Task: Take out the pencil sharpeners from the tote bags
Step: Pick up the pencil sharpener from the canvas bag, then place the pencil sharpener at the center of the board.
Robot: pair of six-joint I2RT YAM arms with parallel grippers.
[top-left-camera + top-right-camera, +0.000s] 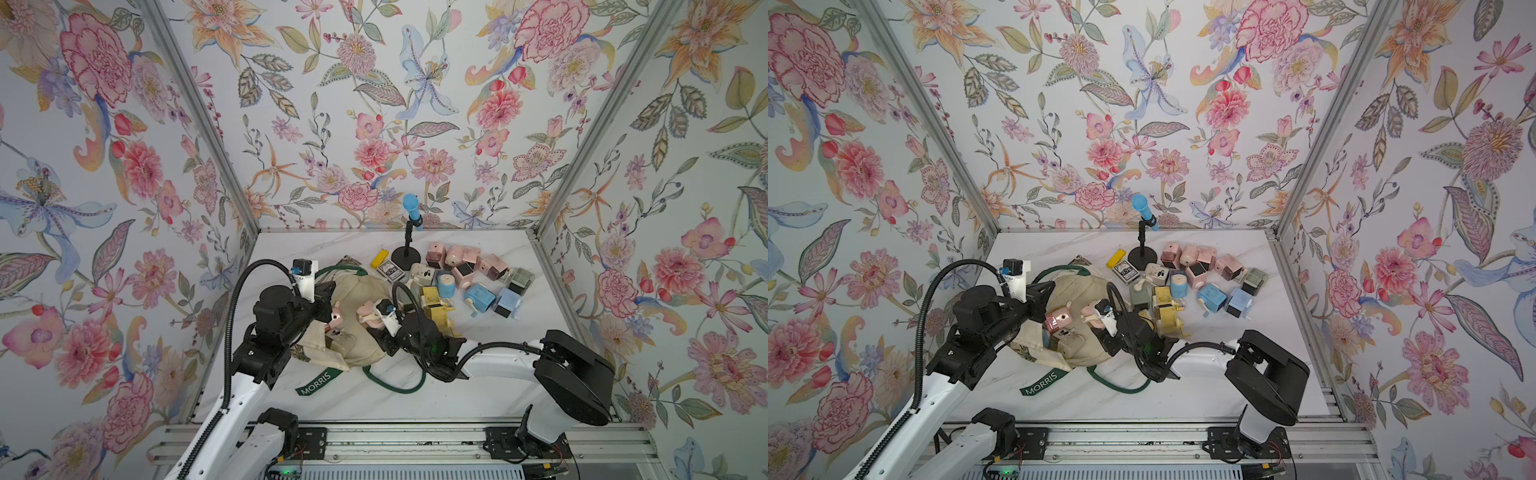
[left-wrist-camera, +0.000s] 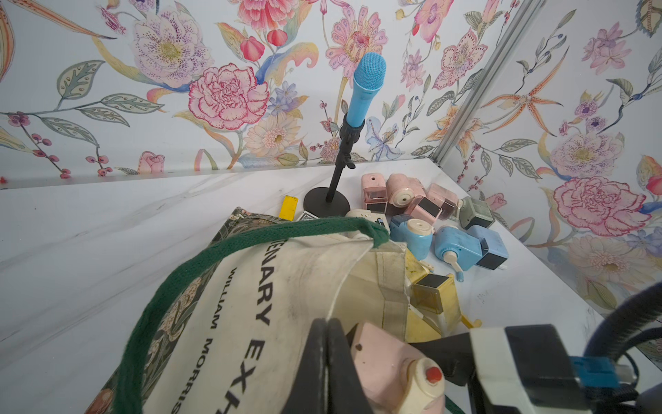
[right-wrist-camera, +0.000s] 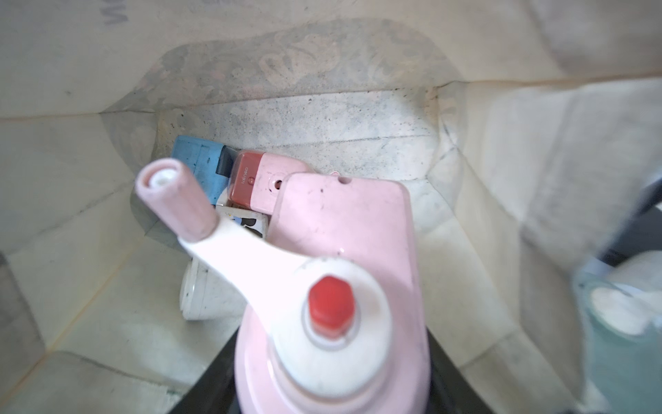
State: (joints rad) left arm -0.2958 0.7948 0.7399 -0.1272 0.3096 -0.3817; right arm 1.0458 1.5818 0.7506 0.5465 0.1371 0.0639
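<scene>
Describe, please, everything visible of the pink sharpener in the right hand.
The pink boxy plastic crank sharpener has a white crank arm, a pink cylindrical knob and a red cap at the pivot. Dark smudges mark its body. The right hand grips its sides in the mouth of the cream canvas tote bag, above other sharpeners inside.

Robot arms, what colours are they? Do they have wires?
White tubes with chunky black joints: left arm, right arm. A ribbed black cable loops along each. Each wrist carries a white camera box with a blue plug.
</scene>
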